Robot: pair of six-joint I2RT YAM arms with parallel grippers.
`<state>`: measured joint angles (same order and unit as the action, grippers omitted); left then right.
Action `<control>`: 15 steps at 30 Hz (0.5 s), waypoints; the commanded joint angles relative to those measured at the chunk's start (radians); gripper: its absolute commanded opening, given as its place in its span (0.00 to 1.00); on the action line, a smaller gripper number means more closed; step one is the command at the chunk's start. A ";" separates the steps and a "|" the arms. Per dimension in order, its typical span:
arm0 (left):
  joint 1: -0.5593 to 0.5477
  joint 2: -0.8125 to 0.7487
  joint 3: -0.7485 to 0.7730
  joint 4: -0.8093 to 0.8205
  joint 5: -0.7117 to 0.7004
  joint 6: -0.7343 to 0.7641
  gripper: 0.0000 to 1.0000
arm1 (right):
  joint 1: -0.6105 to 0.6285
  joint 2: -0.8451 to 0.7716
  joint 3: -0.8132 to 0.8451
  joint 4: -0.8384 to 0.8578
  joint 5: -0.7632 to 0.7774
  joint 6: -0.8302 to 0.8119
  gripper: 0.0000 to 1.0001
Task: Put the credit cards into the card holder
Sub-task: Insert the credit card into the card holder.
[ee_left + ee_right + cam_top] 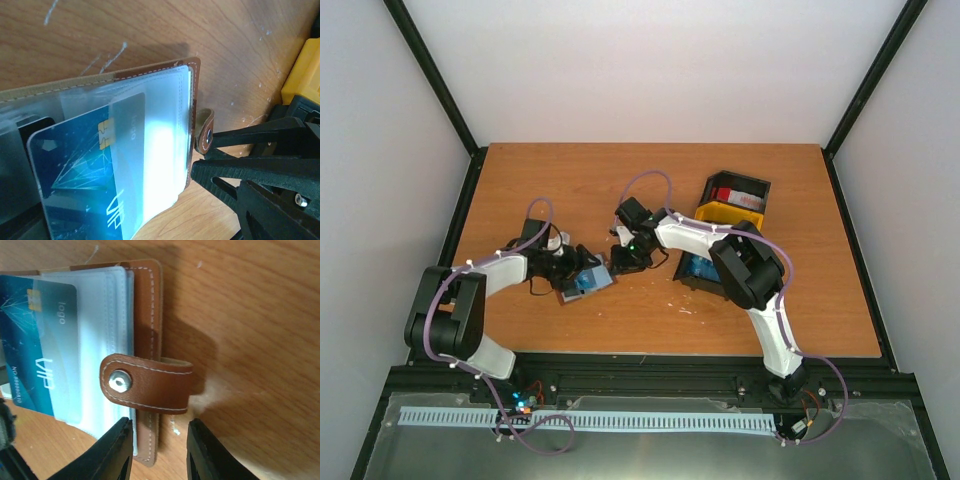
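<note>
On tabletop: card holder lies open for loading.
Blue credit card: partly inside clear sleeve.
Right hand: part-open, astride holder's edge, likely steadying.
Left hand: wide open.

The brown card holder lies open, with a blue card at 9 o'clock. At 6 o'clock the right gripper has its fingers apart around the holder's edge.

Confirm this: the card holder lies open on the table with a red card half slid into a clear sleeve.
The card is blue, not red; the left wrist view shows it half slid into a clear sleeve of the card holder, open on the table.
</note>
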<state>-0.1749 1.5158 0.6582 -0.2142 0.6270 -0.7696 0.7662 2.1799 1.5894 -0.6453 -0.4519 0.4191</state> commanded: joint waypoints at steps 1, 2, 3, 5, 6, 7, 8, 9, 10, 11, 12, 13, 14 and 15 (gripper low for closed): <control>-0.001 -0.003 0.014 -0.122 -0.012 0.039 0.82 | 0.005 0.011 -0.049 0.078 -0.098 0.006 0.33; 0.000 -0.009 0.019 -0.143 -0.032 0.041 0.82 | 0.005 0.005 -0.049 0.084 -0.106 0.007 0.34; 0.000 -0.019 0.023 -0.162 -0.052 0.044 0.82 | 0.005 0.004 -0.048 0.086 -0.111 0.011 0.34; 0.001 -0.042 0.025 -0.184 -0.078 0.042 0.85 | 0.005 0.005 -0.051 0.095 -0.118 0.018 0.35; 0.004 -0.052 0.025 -0.192 -0.082 0.041 0.91 | 0.004 0.005 -0.052 0.097 -0.121 0.023 0.35; 0.005 -0.058 0.025 -0.201 -0.083 0.041 0.94 | 0.004 0.006 -0.056 0.102 -0.126 0.027 0.35; 0.006 -0.065 0.023 -0.208 -0.084 0.040 0.96 | 0.004 0.006 -0.059 0.111 -0.132 0.033 0.35; 0.009 -0.073 0.019 -0.215 -0.086 0.040 0.97 | 0.004 0.004 -0.063 0.118 -0.137 0.037 0.35; 0.014 -0.079 0.016 -0.224 -0.093 0.037 0.97 | 0.004 0.001 -0.064 0.125 -0.142 0.041 0.35; 0.020 -0.089 0.014 -0.227 -0.096 0.036 0.97 | 0.004 -0.001 -0.065 0.130 -0.147 0.042 0.35; 0.028 -0.098 0.009 -0.227 -0.096 0.036 0.96 | 0.004 -0.004 -0.066 0.136 -0.149 0.044 0.35; 0.038 -0.107 0.008 -0.229 -0.093 0.038 0.94 | 0.004 -0.007 -0.069 0.142 -0.151 0.044 0.35; 0.044 -0.117 0.007 -0.226 -0.086 0.041 0.92 | 0.004 -0.012 -0.071 0.148 -0.154 0.046 0.35; 0.049 -0.124 0.008 -0.217 -0.072 0.048 0.91 | 0.004 -0.020 -0.079 0.164 -0.157 0.047 0.36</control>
<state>-0.1509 1.4296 0.6662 -0.3901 0.5659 -0.7403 0.7662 2.1799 1.5341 -0.5198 -0.5903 0.4522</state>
